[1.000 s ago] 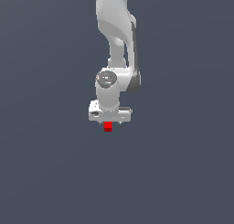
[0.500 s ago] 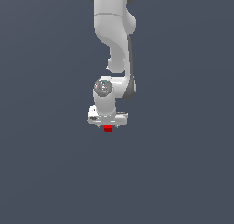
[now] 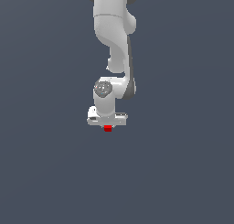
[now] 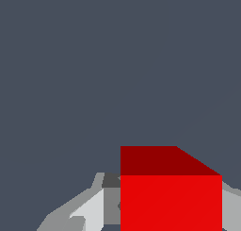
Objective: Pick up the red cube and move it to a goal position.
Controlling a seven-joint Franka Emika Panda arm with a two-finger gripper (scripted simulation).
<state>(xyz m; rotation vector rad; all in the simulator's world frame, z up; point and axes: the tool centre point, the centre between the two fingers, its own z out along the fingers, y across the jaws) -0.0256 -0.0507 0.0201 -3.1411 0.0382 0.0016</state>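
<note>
The red cube (image 3: 108, 128) is a tiny bright-red block directly under the white gripper (image 3: 108, 127) in the middle of the exterior view. Only a small part of it shows below the hand. In the wrist view the red cube (image 4: 170, 197) fills the space between the grey fingers (image 4: 89, 211), with its darker red side facing away. The gripper is shut on the cube. The fingertips themselves are hidden behind the hand in the exterior view.
The white arm (image 3: 114, 45) reaches down from the upper edge of the exterior view. All around is a plain dark grey-blue surface (image 3: 183, 163) with no other objects in sight.
The arm has shifted toward the exterior view's left and the hand has come down slightly over the cube. Less of the cube shows below the hand than before.
</note>
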